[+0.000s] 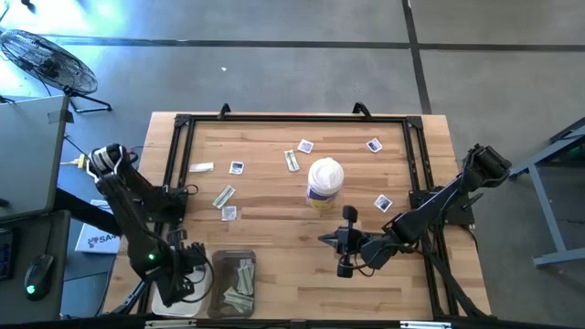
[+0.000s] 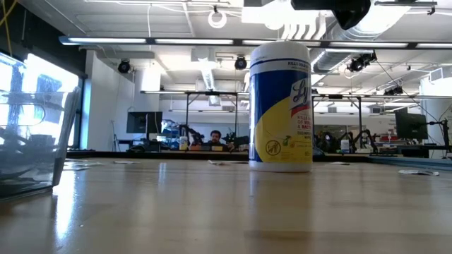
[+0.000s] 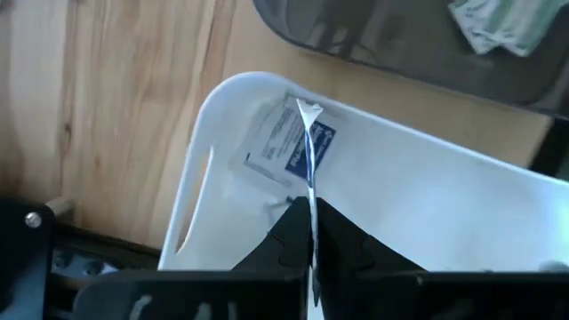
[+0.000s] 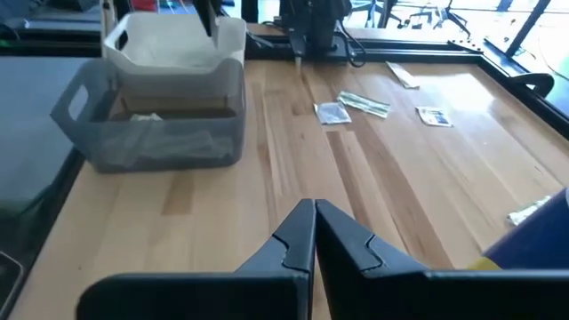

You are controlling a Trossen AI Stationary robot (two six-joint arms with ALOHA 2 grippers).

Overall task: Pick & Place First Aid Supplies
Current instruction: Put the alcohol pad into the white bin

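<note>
My left gripper [image 1: 183, 274] hangs over the white bin [image 3: 213, 116] at the table's near-left corner, shut on a thin white packet [image 3: 310, 169] seen edge-on. A square white packet with blue print [image 3: 289, 142] lies flat in that bin. Pale green strips [image 1: 239, 279] lie in the grey bin [image 1: 219, 265] beside it. More square packets [image 1: 237, 168] and strips [image 1: 223, 196] lie flat on the wood. My right gripper [image 4: 314, 233] is shut on nothing, above bare table near the canister [image 1: 324, 183]. My left gripper pinches the thin packet between its two fingers [image 3: 293, 233], at the packet's upper part. The packet sticks out past the fingertips, edge toward the camera, lifted clear above the white bin. The gripper points down from above.
The white-lidded canister [image 2: 281, 106] stands upright mid-table. Square packets [image 1: 383, 204] lie at the far side [image 1: 305, 145], [image 1: 373, 144] and right of the canister. A black frame [image 1: 292, 117] rims the table. Bare wood lies between the grey bin [image 4: 160, 142] and my right gripper [image 1: 345, 245].
</note>
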